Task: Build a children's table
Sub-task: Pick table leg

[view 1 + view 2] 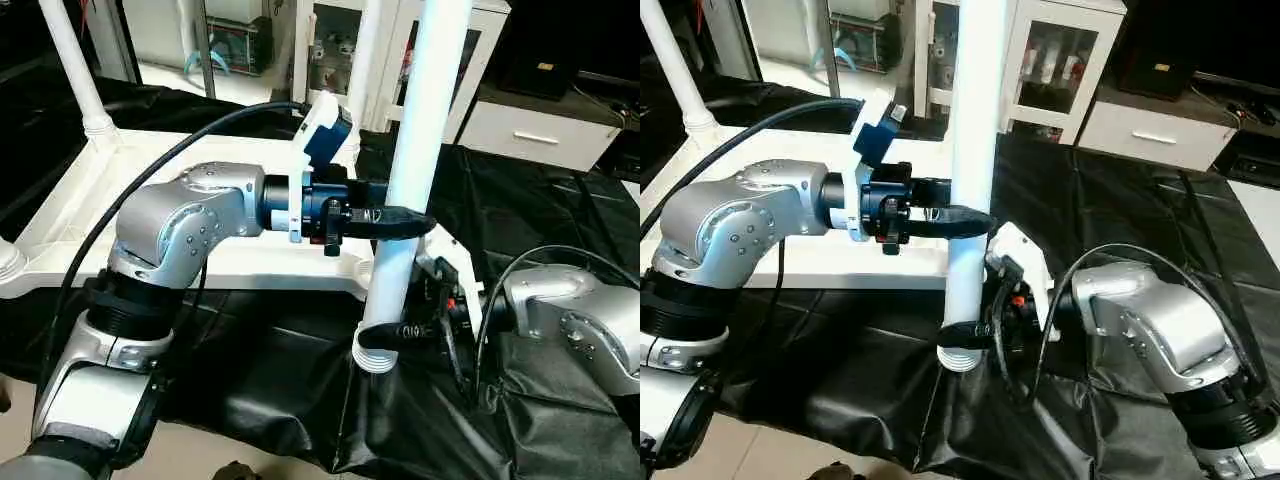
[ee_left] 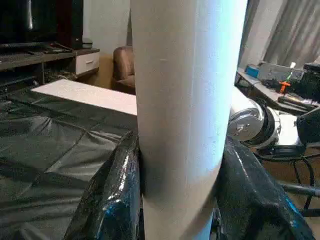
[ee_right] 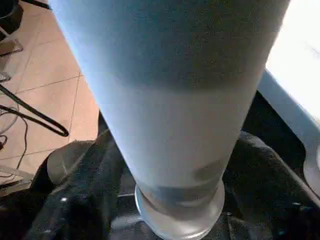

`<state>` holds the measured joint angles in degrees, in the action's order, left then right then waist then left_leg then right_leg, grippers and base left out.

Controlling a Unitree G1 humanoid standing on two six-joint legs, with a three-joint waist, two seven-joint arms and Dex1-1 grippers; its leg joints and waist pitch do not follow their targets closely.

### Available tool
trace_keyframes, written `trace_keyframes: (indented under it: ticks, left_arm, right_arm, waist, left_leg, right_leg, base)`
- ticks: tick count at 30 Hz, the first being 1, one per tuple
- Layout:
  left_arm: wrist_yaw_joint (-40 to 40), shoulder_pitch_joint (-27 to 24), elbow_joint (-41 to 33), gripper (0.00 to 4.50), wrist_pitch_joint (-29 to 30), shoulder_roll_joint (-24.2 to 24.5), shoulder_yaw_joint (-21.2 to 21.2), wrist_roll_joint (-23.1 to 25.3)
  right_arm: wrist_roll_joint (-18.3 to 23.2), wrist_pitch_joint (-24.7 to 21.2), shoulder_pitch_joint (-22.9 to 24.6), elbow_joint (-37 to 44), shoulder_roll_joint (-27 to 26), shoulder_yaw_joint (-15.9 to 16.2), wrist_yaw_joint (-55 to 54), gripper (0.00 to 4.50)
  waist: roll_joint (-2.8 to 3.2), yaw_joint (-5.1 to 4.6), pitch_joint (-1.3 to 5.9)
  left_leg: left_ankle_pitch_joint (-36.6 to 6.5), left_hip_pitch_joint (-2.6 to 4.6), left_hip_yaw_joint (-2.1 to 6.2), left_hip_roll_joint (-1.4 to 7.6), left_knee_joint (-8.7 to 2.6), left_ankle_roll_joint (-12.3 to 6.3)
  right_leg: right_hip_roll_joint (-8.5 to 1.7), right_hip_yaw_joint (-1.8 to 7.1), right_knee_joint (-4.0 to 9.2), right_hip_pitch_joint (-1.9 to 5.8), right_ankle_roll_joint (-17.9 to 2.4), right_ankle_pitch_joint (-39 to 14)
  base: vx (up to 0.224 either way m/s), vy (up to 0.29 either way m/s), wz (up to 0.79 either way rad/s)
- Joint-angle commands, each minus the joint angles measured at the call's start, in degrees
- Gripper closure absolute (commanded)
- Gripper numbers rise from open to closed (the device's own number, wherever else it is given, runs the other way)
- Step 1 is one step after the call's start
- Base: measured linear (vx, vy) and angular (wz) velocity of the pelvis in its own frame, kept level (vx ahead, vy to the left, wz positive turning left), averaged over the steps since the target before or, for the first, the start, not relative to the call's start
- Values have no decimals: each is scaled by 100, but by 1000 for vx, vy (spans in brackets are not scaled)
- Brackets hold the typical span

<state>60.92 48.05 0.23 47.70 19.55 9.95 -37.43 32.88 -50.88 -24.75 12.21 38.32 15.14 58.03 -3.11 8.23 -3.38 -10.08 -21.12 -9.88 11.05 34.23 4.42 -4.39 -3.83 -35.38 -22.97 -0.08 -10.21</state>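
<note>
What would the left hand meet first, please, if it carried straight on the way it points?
The white table leg. The left hand already has its fingers on either side of that upright tube, so going on would press it against the leg right away.

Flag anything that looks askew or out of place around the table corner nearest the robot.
The leg held by the left gripper and right gripper leans slightly, and its ribbed end hangs past the edge of the white table top, over the black cover, not in a corner socket. A back leg already stands at its corner.
</note>
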Motion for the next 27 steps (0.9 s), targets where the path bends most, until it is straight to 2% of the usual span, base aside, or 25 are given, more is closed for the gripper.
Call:
trace_keyframes:
  ticks: [1, 11, 12, 16, 22, 23, 24, 27]
  left_arm:
    - [19, 143, -150, 273, -43, -25, 62, 21]
    - [43, 150, -158, 273, -51, -33, 55, 24]
    - [44, 149, -164, 273, -45, -37, 57, 20]
    - [36, 141, -167, 273, -35, -45, 53, 13]
    - [20, 127, -150, 273, -29, -31, 20, 13]
    - [19, 128, -144, 273, -28, -30, 13, 11]
    - [19, 130, -138, 273, -23, -30, 5, 6]
    - [27, 130, -138, 273, -24, -28, 7, 6]
  right_arm:
    - [-75, 62, -67, -30, 18, 12, 43, 159]
    - [-147, 81, -61, -43, 35, 81, 76, 247]
    - [-147, 88, -64, -47, 28, 78, 76, 247]
    - [-150, 155, -61, -61, -12, 52, 70, 253]
    - [-187, 347, -59, -86, -123, -47, 46, 254]
    - [-190, 362, -91, -131, -196, -93, -31, 220]
    - [-168, 360, -135, -186, -267, -136, -82, 220]
    - [-182, 365, -149, -193, -265, -118, -63, 176]
  waist:
    - [-39, 0, 401]
    - [-31, 0, 400]
    - [-16, 1, 399]
    - [-26, 0, 398]
    - [-26, -1, 403]
    - [-28, -3, 402]
    - [-28, -3, 403]
    - [-24, -9, 396]
  left_leg:
    - [-830, 60, 28, 191, -374, 120]
    - [-875, 62, 31, 192, -372, 131]
    - [-887, 63, 33, 192, -373, 136]
    - [-919, 65, 33, 191, -373, 137]
    - [-898, 61, 34, 190, -368, 132]
    - [-906, 56, 32, 187, -366, 128]
    - [-900, 61, 32, 189, -366, 131]
    - [-985, 62, 35, 188, -370, 155]
  right_leg:
    - [-378, 266, 369, 307, -981, -1204]
    - [-379, 266, 371, 304, -974, -1256]
    - [-380, 266, 370, 303, -977, -1262]
    - [-375, 265, 372, 304, -977, -1285]
    - [-378, 263, 365, 303, -981, -1269]
    - [-378, 263, 367, 304, -988, -1273]
    - [-378, 264, 366, 299, -992, -1268]
    - [-376, 262, 375, 296, -982, -1384]
  base:
    - [0, 0, 0]
    - [0, 0, 0]
    - [0, 0, 0]
    - [0, 0, 0]
    - [0, 0, 0]
    - [0, 0, 0]
    - [0, 0, 0]
    - [0, 0, 0]
